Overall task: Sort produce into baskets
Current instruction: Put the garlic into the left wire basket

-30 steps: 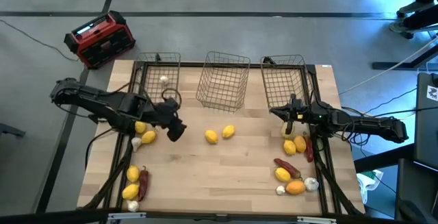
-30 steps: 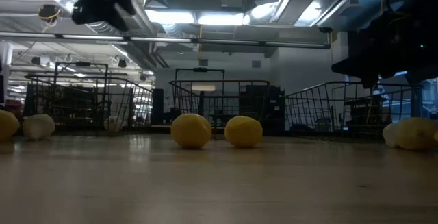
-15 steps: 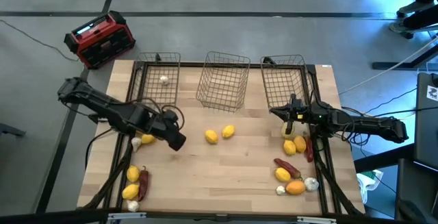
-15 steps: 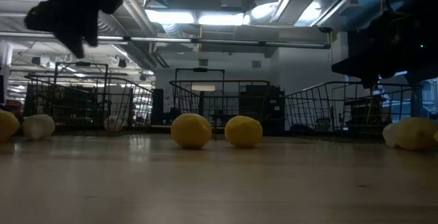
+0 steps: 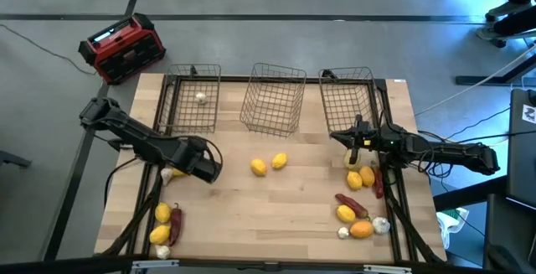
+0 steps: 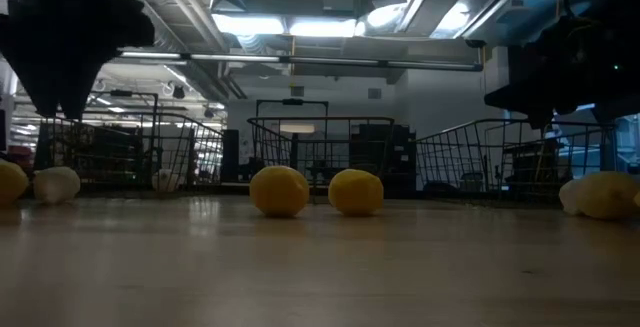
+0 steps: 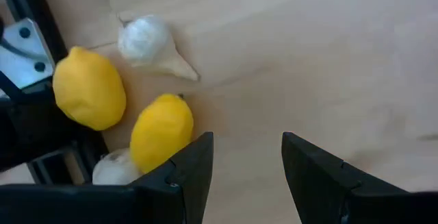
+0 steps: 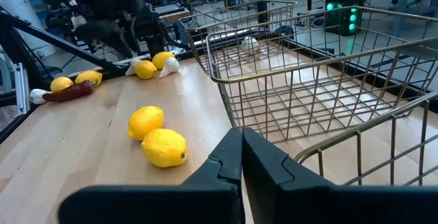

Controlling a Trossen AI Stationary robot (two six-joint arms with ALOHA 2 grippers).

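At the table's left edge, the left arm (image 5: 180,151) covers part of a lemon (image 5: 178,173) and a white bulb (image 5: 166,174); a second bulb (image 7: 113,169) is half hidden behind its fingers.

no readable text, labels or signs

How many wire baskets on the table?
3, in a row along one table edge: the left basket holding one white bulb, the middle basket with nothing in it, and the right basket, also with nothing in it. None appear hidden.
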